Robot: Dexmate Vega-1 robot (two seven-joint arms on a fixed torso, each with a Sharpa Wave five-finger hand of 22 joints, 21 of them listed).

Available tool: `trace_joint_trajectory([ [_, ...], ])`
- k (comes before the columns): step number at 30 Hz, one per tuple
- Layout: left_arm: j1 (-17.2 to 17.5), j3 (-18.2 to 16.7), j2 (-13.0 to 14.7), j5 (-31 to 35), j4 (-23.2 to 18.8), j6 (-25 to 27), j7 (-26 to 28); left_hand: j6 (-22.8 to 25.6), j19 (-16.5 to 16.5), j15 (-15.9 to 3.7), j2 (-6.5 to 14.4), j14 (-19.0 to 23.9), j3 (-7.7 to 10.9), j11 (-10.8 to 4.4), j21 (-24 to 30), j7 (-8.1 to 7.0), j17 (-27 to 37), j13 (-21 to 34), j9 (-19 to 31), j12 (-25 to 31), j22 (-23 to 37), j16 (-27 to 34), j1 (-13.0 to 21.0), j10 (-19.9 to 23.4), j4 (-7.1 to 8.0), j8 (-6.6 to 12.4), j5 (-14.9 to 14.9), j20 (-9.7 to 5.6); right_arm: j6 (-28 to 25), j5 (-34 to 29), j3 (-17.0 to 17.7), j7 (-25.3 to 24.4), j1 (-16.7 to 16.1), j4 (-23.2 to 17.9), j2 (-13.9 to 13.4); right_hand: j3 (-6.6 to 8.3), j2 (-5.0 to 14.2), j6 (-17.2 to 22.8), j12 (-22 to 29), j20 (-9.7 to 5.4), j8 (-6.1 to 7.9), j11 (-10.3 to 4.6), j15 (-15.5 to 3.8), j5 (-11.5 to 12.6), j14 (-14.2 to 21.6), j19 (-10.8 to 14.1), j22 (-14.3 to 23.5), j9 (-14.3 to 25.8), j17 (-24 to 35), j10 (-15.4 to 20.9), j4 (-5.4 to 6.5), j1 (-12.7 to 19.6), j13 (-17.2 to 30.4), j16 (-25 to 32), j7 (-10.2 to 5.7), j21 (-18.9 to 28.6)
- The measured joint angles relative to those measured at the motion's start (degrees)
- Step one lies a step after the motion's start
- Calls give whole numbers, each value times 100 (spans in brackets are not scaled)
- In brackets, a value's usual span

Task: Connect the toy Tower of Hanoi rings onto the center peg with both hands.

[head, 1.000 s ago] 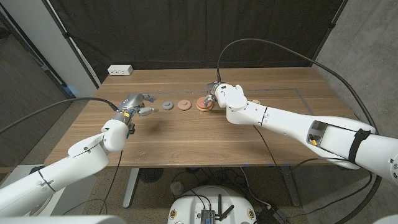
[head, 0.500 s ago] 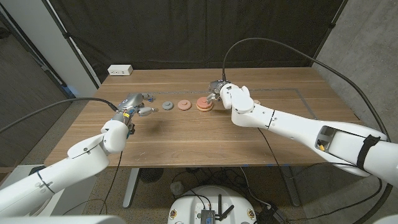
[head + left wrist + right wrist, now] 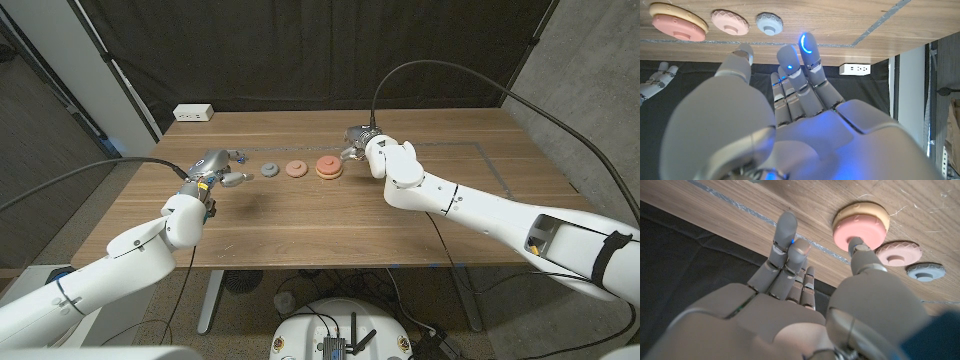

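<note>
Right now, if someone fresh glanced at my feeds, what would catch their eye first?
Probably the row of three rings at mid-table: a small blue ring, a pink ring, and a red ring on a yellow one. The right hand hovers beside that stack, holding nothing; the left hand waits left of the row.

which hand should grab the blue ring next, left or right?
Probably left. The left hand is empty, fingers apart, just beside the blue ring, the nearest piece to it. The right hand is beyond the stacked pink ring, with the small pink ring also between.
</note>
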Motion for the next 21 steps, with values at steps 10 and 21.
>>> trace_joint_trajectory([
  [10,6,0,13,56,-96,97,-11,0,0,0,0,0,40,0,0,0,0,0,0,0,0,0,0,0,9,0,0,0,-1,-63,273,-158,-296,-234,-183,24,45,20,0,0,17,-20,-40,0,40,0,0,0,10,20,-24,47,-29,0,-20,0],
  [21,28,-2,4,93,-126,77,-10,0,0,0,0,0,40,0,0,0,8,0,0,0,0,0,0,0,9,0,0,0,-55,-153,509,-274,-576,-458,-357,47,-43,51,0,0,15,-51,-40,0,81,0,0,-1,26,51,0,135,-28,0,-51,24],
])
